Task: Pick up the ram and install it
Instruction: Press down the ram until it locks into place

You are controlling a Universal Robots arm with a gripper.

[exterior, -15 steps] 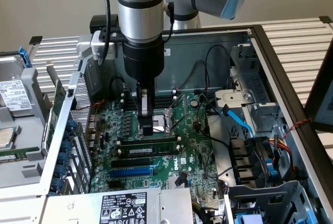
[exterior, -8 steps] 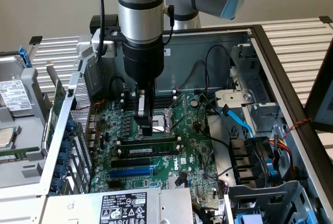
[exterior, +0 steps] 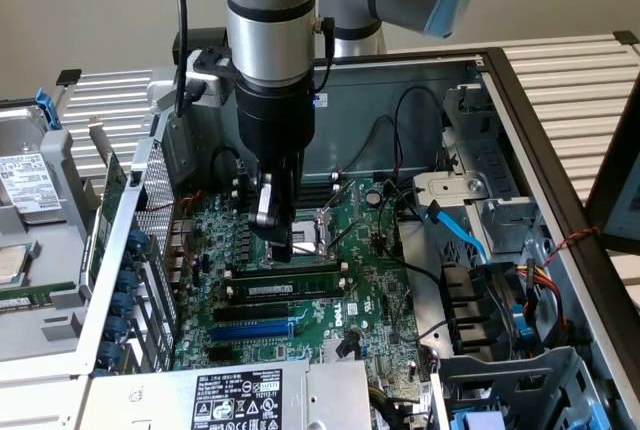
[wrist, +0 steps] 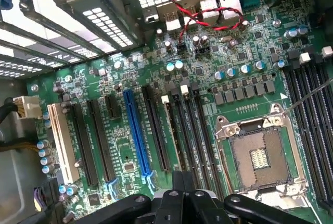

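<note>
Jaws closed, empty, the gripper point(exterior: 281, 246) hovers just above the ram point(exterior: 290, 282) in its slot. Pressing squarely down should seat it.

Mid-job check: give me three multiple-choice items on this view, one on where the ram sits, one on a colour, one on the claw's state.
1. Where is the ram?
A. On the motherboard, between the CPU socket and the long expansion slot
B. On the slatted table outside the case
C. In the drive bay

2. What colour is the long expansion slot?
A. Red
B. Yellow
C. Blue

3. How is the claw?
A. Wide open
B. Shut
C. Clamped on a blue cable

Answers:
1 A: in the exterior view the ram lies among the memory slots, with the CPU socket on one side and the long expansion slot on the other.
2 C: the slot is bright blue in both views.
3 B: the claw has its fingers together above the board, with no cable between them.
</note>
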